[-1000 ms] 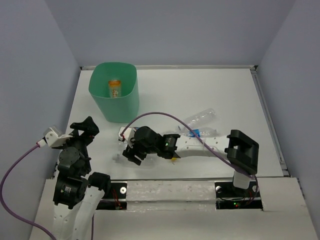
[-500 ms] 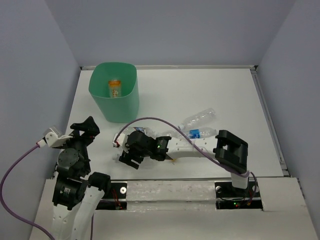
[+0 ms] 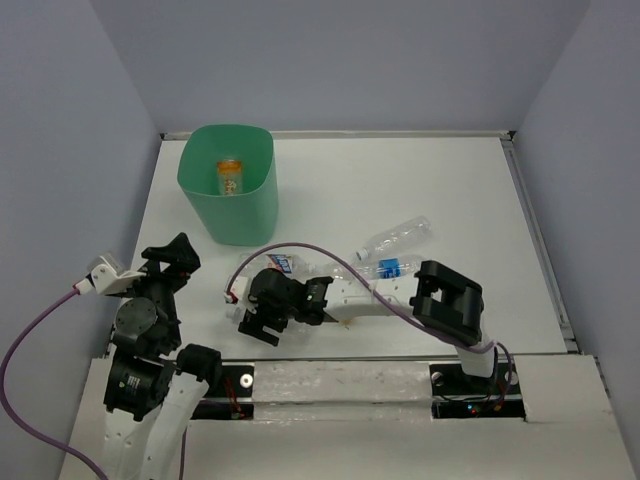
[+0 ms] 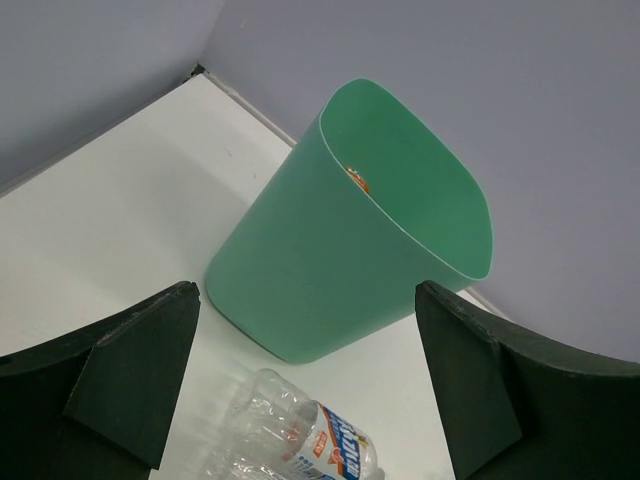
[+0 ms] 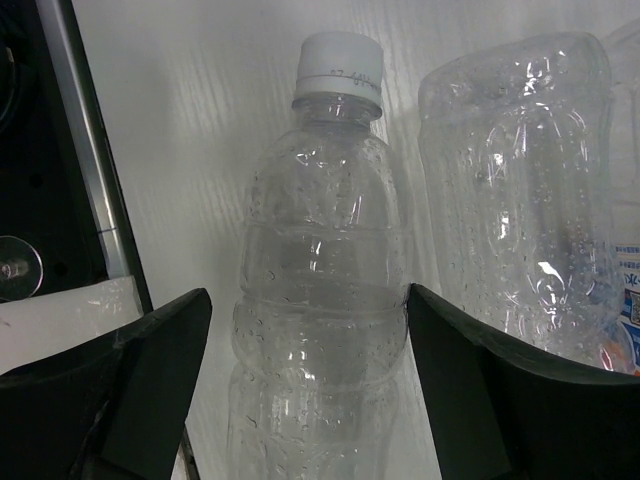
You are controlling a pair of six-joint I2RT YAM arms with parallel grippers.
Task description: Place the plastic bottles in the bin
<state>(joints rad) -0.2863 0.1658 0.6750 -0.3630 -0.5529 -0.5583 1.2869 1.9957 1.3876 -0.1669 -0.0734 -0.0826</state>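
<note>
The mint-green bin (image 3: 240, 215) stands at the far left and holds an orange-labelled bottle (image 3: 230, 177); the bin also fills the left wrist view (image 4: 340, 250). My right gripper (image 3: 258, 322) is open low over the table's near left. It straddles a clear white-capped bottle (image 5: 322, 290) lying between its fingers (image 5: 135, 385). A second, blue-labelled bottle (image 5: 520, 200) lies right beside it and also shows in the top view (image 3: 284, 264). My left gripper (image 3: 172, 262) is open and empty, pointing at the bin, with that labelled bottle (image 4: 310, 435) below it.
Two more bottles lie mid-table: a clear one (image 3: 400, 237) and a blue-labelled one (image 3: 392, 268), behind the right forearm. A purple cable (image 3: 300, 248) arcs over the right arm. The table's metal front edge (image 5: 85, 150) is just left of the capped bottle.
My right arm has moved lower, bringing its open gripper down around the capped bottle. The left arm and the bin have not moved.
</note>
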